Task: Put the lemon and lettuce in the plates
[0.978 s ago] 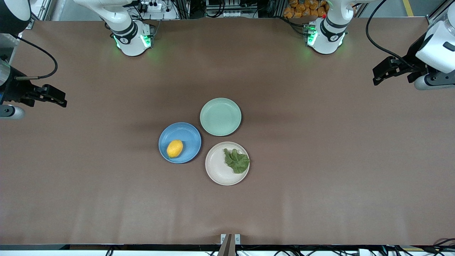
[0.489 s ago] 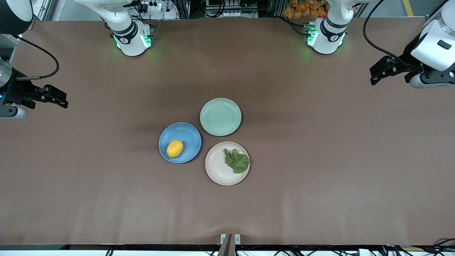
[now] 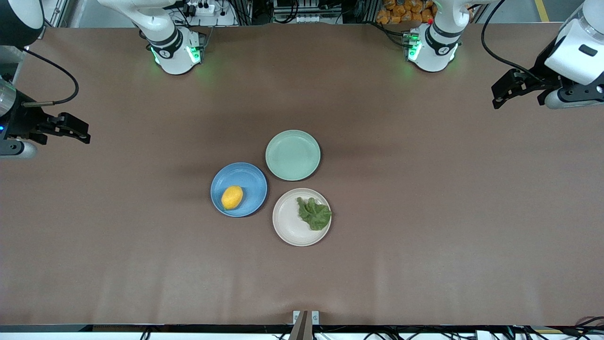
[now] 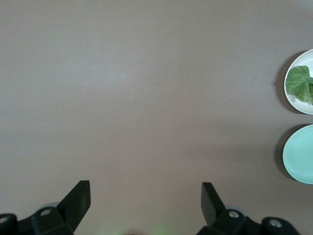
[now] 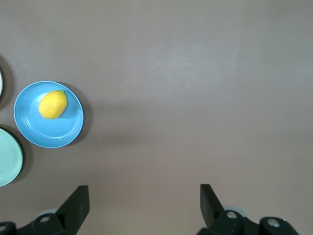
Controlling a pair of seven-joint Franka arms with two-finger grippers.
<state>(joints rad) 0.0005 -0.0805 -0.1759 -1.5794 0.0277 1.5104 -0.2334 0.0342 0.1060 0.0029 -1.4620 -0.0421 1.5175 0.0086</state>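
The lemon (image 3: 232,197) lies in the blue plate (image 3: 250,177) at mid-table; both show in the right wrist view, lemon (image 5: 53,104) in blue plate (image 5: 49,132). The lettuce (image 3: 314,214) lies in the beige-pink plate (image 3: 288,224), on the side toward the left arm's end; the left wrist view shows lettuce (image 4: 301,83) and plate (image 4: 296,100). My left gripper (image 3: 501,96) is open and empty, over the bare table at the left arm's end (image 4: 145,193). My right gripper (image 3: 78,131) is open and empty, over the bare table at the right arm's end (image 5: 144,196).
An empty mint-green plate (image 3: 292,155) sits beside the other two, farther from the front camera; it also shows in the left wrist view (image 4: 301,154) and the right wrist view (image 5: 7,156). The brown table (image 3: 424,212) spreads around the plates.
My left gripper has drawn a little toward the left arm's base, over the table's end. The right gripper, plates, lemon and lettuce have not moved.
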